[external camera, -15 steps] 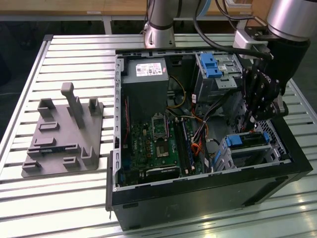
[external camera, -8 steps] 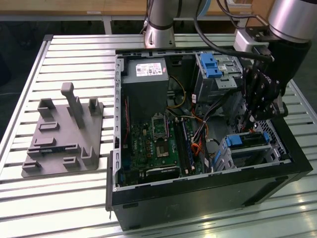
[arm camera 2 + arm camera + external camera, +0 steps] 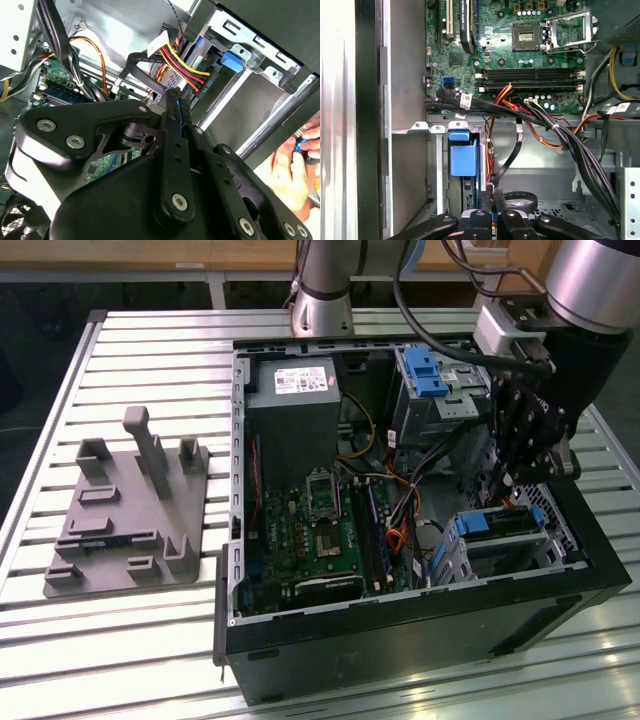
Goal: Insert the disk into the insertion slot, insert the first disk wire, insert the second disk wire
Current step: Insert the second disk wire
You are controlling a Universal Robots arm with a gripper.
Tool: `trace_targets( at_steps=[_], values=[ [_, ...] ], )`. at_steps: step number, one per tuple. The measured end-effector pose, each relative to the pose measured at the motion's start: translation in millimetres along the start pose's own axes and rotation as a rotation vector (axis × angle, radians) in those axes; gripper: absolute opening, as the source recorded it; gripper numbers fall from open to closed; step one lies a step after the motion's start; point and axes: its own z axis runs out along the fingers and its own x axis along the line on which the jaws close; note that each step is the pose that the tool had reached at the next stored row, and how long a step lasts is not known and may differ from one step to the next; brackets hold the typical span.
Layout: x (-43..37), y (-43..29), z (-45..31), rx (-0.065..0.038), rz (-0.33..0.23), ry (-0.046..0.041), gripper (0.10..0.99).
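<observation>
End effector [image 3: 510,480] hangs just above the disk [image 3: 500,523] in its slot [image 3: 510,558] at the case's right, fingers together on a thin wire connector [image 3: 172,97].

- The disk [image 3: 502,523], black within a blue carrier, is seated flat inside the insertion slot [image 3: 520,552].
- The insertion slot, a grey metal cage, is set in the case's corner at the exterior view's right.

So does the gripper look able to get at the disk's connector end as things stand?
Probably yes: the gripper hangs inside the open computer case, right by the disk in its insertion slot. Loose cables crowd alongside but don't seem to block it.
</observation>
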Motion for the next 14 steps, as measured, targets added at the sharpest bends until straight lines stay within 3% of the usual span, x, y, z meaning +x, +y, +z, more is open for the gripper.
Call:
trace_targets(
  at_steps=[2,3,14],
  values=[
    [1.2,0.0,0.0,0.0,0.0,-0.0119,0.145],
    [1.3,0.0,0.0,0.0,0.0,-0.0132,0.145],
    [3.3,0.0,0.2,0.0,0.0,-0.0134,0.145]
  ],
)
